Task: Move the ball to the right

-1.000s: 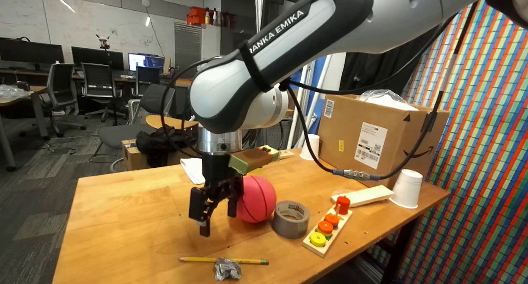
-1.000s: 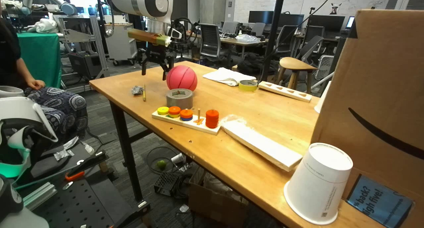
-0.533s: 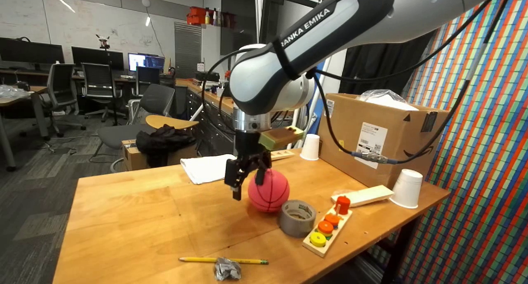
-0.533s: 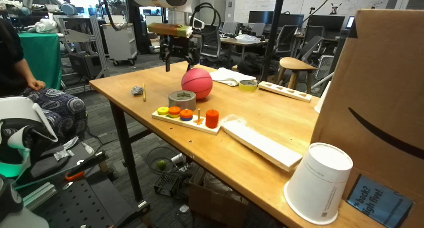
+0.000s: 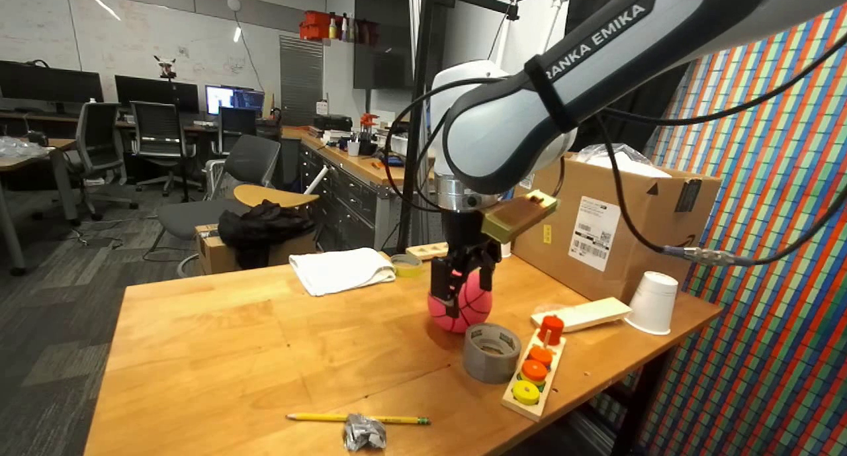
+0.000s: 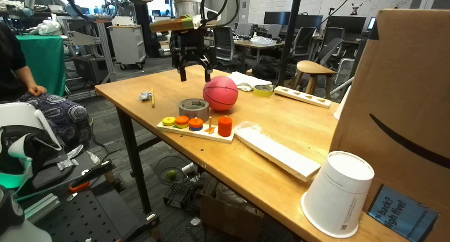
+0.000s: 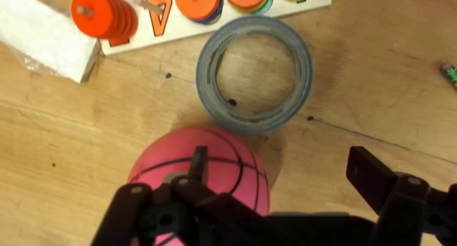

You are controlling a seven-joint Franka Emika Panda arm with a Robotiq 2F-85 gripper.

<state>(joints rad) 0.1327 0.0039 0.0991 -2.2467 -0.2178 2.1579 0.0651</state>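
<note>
A pink mini basketball [image 6: 220,93] sits on the wooden table [image 5: 218,350], just beside a roll of grey duct tape [image 5: 486,366]; whether they touch I cannot tell. Equally round every way, it gives direction only through its dark seams: in the wrist view one runs from side to side while others curve across it. Close by hangs the black gripper [image 6: 195,77], its jaws spread wide; in the wrist view one finger overlaps the ball and the other lies over the table's wood. Whether that finger touches the ball is unclear. Just past the tape lies a wooden stacking board [image 7: 178,29] of yellow, orange and red discs [image 7: 96,14], an orange "4" printed by a bare peg [image 7: 150,6]. Print inside the tape roll is too small to read surely. On the arm [image 5: 615,55], "RANKA EMIKA" shows beside a black strap [image 5: 551,93]. The cardboard box [image 6: 415,77] carries a curved black Amazon-style mark [image 6: 418,152], a blue patch [image 6: 402,214] with "back?" and "five!" legible, and a white shipping label [image 5: 595,233] with barcodes. An upturned paper cup [image 6: 339,194] bears fine print. Crumpled foil [image 5: 364,433] lies just beside a yellow pencil [image 5: 324,417].
</note>
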